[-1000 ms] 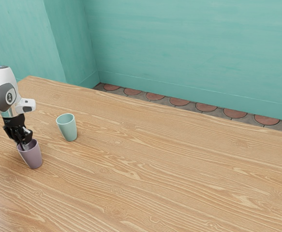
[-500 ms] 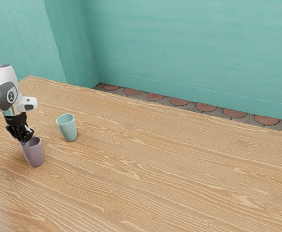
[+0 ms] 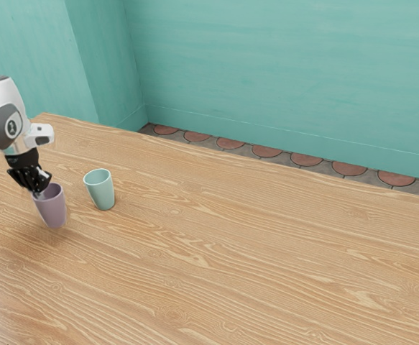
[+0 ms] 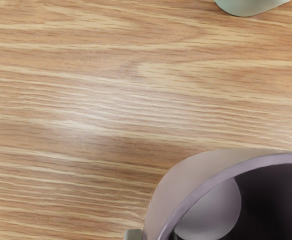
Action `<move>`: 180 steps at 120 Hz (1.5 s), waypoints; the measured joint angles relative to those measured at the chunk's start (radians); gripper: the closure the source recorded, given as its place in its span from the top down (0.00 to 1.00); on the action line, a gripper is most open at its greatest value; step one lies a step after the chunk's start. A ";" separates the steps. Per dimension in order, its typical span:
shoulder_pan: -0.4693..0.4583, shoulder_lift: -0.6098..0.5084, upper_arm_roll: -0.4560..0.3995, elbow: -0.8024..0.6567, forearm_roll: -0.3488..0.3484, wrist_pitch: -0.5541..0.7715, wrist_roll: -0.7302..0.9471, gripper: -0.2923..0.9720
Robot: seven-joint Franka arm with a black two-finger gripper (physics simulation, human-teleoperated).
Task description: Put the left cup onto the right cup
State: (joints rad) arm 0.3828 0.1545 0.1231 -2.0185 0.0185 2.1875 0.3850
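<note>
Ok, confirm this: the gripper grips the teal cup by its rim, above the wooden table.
Not right. The gripper grips the purple cup by its rim, above the wooden table, as the exterior view shows. The teal cup stands free beside it.

Teal cup the lone obstacle near the held purple cup; open table all round; free air above its rim

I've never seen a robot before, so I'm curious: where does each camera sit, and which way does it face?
Exterior view: beside the arm, above the table, looking down across it toward the wall; shows the arm's end and the hand holding the purple cup.
Wrist view: on the hand, looking down at the table, the purple cup close beneath.
Shared: purple cup, teal cup, table.
</note>
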 joint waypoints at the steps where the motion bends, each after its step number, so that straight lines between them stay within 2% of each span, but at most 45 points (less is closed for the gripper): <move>1: -0.001 -0.003 0.000 0.000 0.000 0.000 -0.001 0.15; 43: -0.045 -0.021 -0.012 0.085 -0.057 -0.008 -0.039 0.15; 84: -0.053 -0.015 -0.053 0.197 -0.069 -0.064 -0.075 0.15; 117: -0.052 0.054 -0.054 0.306 -0.075 -0.122 -0.096 0.15; 180: -0.048 0.167 -0.054 0.394 -0.093 -0.147 -0.115 0.15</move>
State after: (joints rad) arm 0.3343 0.3213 0.0692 -1.6249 -0.0741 2.0405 0.2705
